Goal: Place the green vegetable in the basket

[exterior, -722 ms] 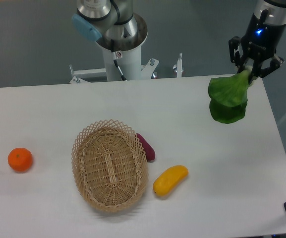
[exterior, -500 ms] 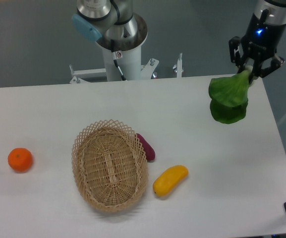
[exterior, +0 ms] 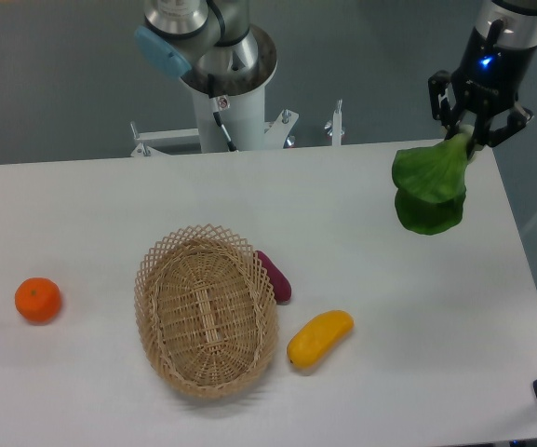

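Observation:
The green vegetable (exterior: 428, 186) hangs in the air at the table's far right, its broad dark leaves drooping below a pale stem. My gripper (exterior: 474, 130) is shut on that stem, just above the leaves. The basket (exterior: 206, 309), an oval tan wicker one with a lacy rim, sits on the table left of centre, far to the lower left of the gripper. Nothing lies inside it.
A dark purple vegetable (exterior: 275, 277) touches the basket's right rim. A yellow fruit (exterior: 319, 337) lies just right of the basket, toward the front. An orange (exterior: 37, 300) sits at the far left. The robot's base column (exterior: 221, 88) stands behind the table.
The gripper and the hanging green vegetable have barely moved; everything on the table stays where it was.

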Available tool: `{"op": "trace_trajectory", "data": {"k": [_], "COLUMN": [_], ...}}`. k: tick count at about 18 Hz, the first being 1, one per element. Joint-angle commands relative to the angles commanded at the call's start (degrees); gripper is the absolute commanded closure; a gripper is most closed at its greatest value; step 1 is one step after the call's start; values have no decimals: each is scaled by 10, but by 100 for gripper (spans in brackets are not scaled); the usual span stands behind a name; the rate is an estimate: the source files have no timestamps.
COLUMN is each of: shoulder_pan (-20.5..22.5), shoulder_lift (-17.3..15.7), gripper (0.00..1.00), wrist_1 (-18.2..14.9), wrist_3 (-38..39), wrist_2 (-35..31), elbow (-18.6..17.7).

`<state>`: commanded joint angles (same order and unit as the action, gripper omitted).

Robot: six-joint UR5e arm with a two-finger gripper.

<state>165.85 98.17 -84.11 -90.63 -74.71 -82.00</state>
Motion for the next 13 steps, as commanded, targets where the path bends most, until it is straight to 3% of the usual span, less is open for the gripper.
{"op": "trace_trajectory", "data": {"k": [3, 10, 13], "shoulder_pan": [-47, -173, -222], "shoulder_lift": [5, 6, 21], "gripper": [75, 76, 76], "wrist_1": [36, 225, 295], "wrist_3": [66, 285, 368], "wrist_2": [-2, -40, -59], "elbow": [-8, -111, -148]}}
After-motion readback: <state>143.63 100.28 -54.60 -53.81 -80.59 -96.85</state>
